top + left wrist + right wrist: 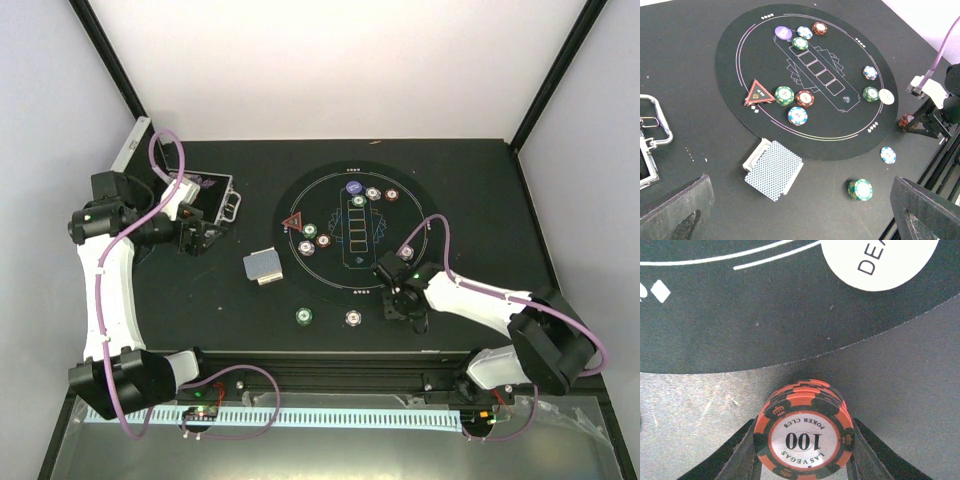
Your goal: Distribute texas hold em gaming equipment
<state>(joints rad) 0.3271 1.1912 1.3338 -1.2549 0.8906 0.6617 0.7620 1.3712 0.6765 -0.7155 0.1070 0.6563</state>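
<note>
The right gripper (804,452) pinches a stack of red 100 chips (804,437) at lower centre, just off the rim of the mat (765,325), with bare table (690,410) beside it. Its fingers run off the bottom edge. The left gripper (800,202) gapes wide and empty, and the card deck (774,170) lies at lower centre of its view.

1. A matte black tabletop (480,190) is seen across the middle of the top view; fine scratches and dust specks are shown on it close up.
2. A white back panel (340,60) is set at 12 o'clock and is brightly, evenly lit.
3. A pale lilac-grey wall (40,150) is seen at 9 o'clock, a second wall (600,180) at 3 o'clock.
4. One black strut (110,60) is run diagonally at 11 o'clock, another strut (559,70) at 1 o'clock.
5. A black rail (330,375) is fixed at 6 o'clock, with a white toothed strip (350,415) just below it.
</note>
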